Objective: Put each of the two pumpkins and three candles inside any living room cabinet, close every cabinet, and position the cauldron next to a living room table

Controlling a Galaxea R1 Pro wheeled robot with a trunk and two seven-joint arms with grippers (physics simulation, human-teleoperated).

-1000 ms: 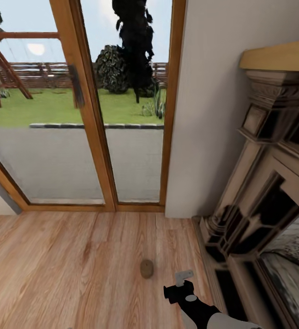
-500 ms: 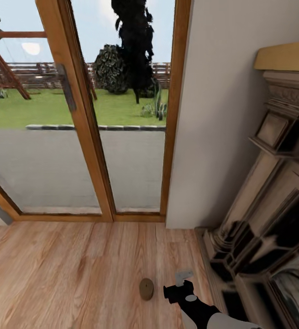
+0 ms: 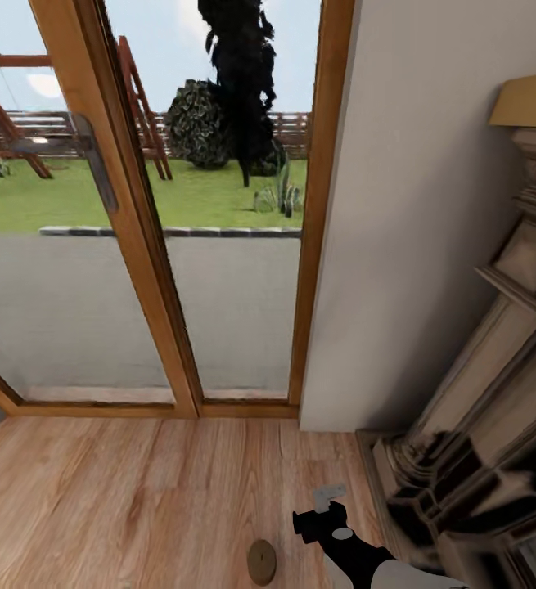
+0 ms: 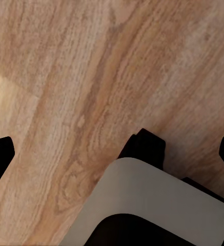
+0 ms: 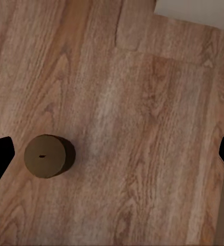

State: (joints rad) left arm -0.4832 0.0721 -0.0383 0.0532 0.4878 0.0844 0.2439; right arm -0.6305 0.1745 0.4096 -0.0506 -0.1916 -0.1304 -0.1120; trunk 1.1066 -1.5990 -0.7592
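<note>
Nearest, right gripper: empty, jaws wide in its wrist view, poised above the wood floor; left jaws wide too. One candle stands loose at the gripper's eight o'clock, uncollected. Beyond: glass doors; fireplace at three o'clock.

Open wooden floor stretches from nine o'clock to the middle, with one candle standing alone on it near six o'clock, bare boards all round it in the right wrist view. The fireplace blocks three to five o'clock. The glass doors and wall close off twelve o'clock.
</note>
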